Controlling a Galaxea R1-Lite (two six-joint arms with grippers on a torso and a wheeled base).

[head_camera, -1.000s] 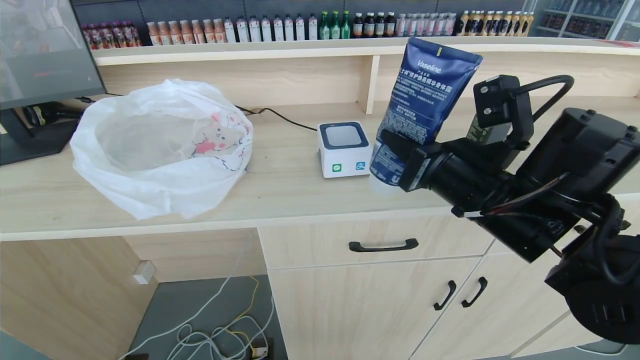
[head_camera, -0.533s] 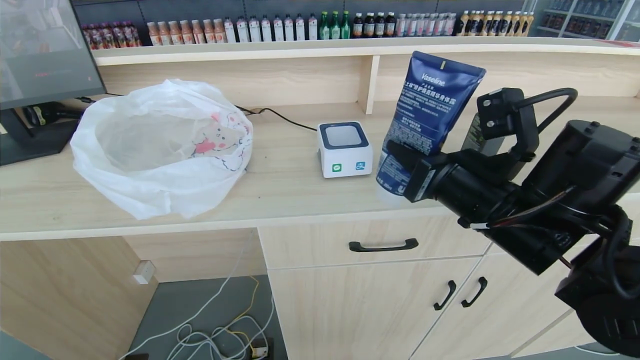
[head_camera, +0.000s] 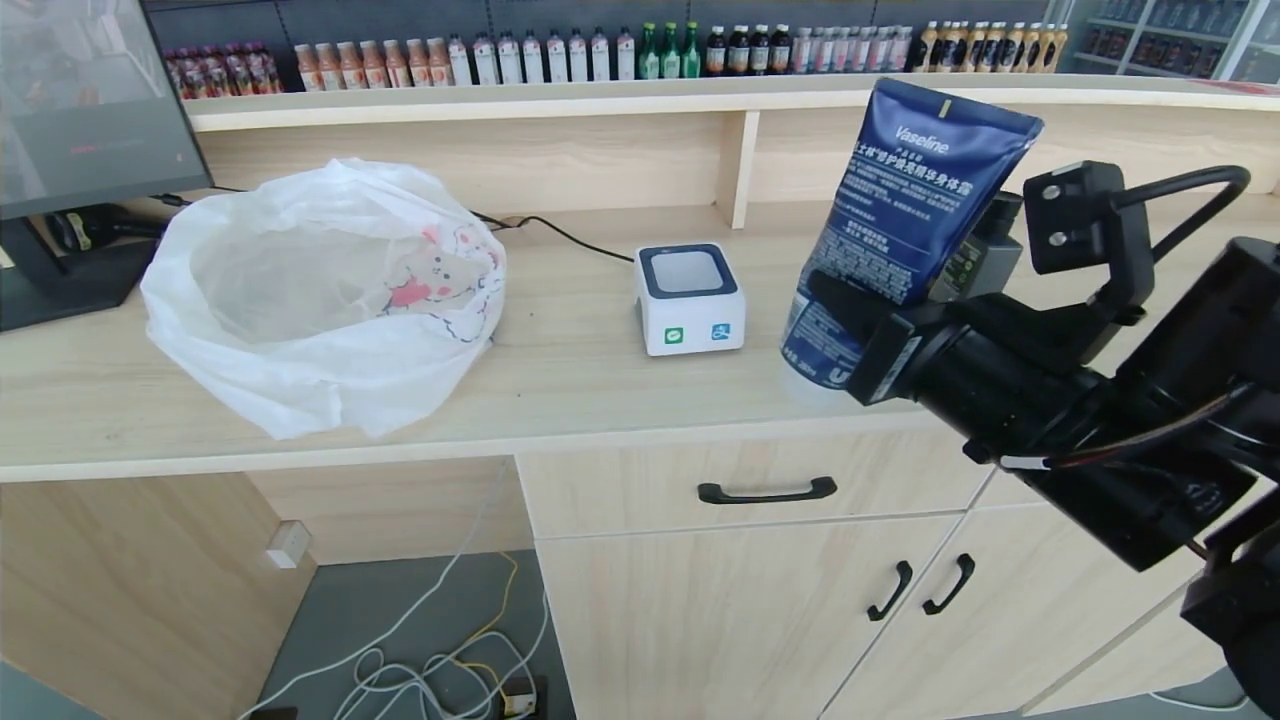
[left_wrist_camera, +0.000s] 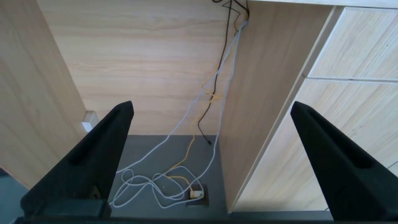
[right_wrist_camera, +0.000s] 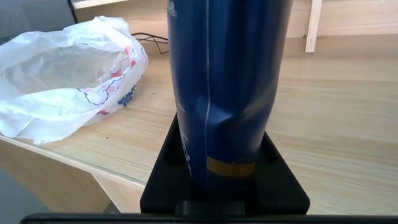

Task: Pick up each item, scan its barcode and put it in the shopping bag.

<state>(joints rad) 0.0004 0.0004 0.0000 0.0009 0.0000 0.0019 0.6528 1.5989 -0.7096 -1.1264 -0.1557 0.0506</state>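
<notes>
We see the right arm (head_camera: pixel 1090 410) all matte black: fat cylindrical links, thin red and white wires (head_camera: pixel 1060 460) running along it, a pale label (head_camera: pixel 893 357) on the wrist collar. Boxy camera bracket (head_camera: pixel 1075 215) has two silver screws, with a black cable (head_camera: pixel 1180 185) looping off it. Right gripper (right_wrist_camera: pixel 224 165) and left gripper (left_wrist_camera: pixel 211 162): plain black fingers (left_wrist_camera: pixel 99 162), wedge-shaped on the left.

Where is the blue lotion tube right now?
In the head view, the blue lotion tube stands upright on the robot's right, clamped in the right pincer over the counter near its front edge, right of the white scanner box.
</notes>
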